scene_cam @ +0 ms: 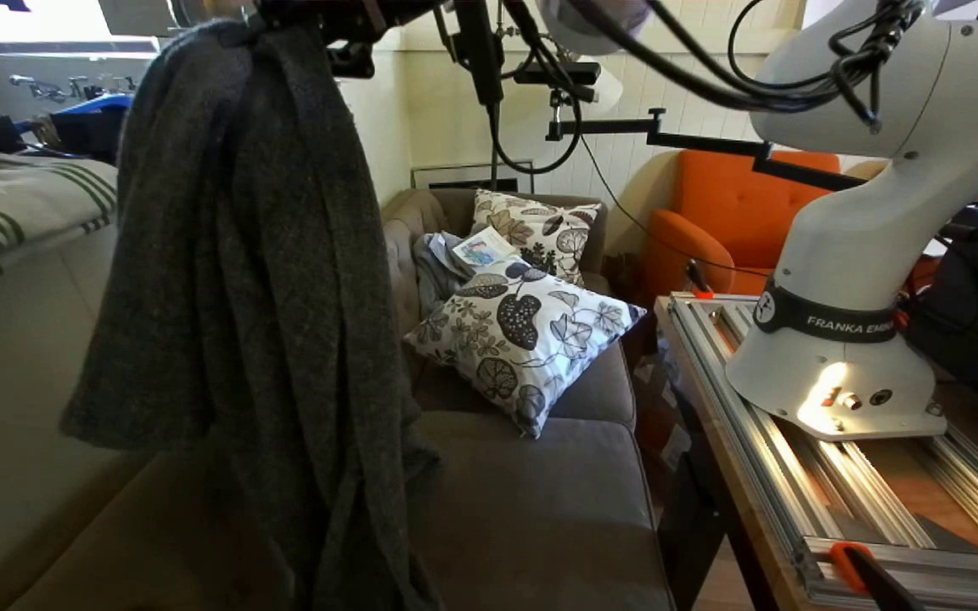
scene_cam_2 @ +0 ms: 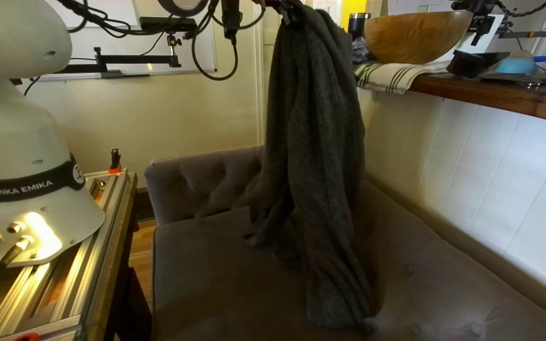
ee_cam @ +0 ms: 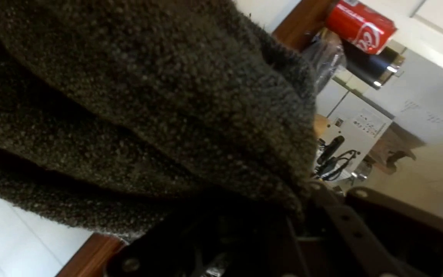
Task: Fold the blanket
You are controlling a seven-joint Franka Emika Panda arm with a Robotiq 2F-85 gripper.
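The blanket is a dark grey, soft, limp throw. It hangs in long vertical folds from my gripper in both exterior views (scene_cam: 243,255) (scene_cam_2: 320,142). Its lower end reaches down over the sofa; I cannot tell how much of it rests there. My gripper is high up at the blanket's top edge in both exterior views (scene_cam: 255,30) (scene_cam_2: 289,14), shut on the fabric. In the wrist view the blanket (ee_cam: 167,96) fills the left and middle, bunched at the dark gripper (ee_cam: 283,207). The fingertips are mostly hidden by fabric and shadow.
The grey-brown sofa (scene_cam: 540,509) is below the blanket. Patterned cushions (scene_cam: 531,327) lie at its far end. A wooden ledge (scene_cam_2: 491,97) holds a wooden bowl (scene_cam_2: 415,38) and a green-and-white striped cloth (scene_cam_2: 391,78). A red can (ee_cam: 360,25) shows in the wrist view.
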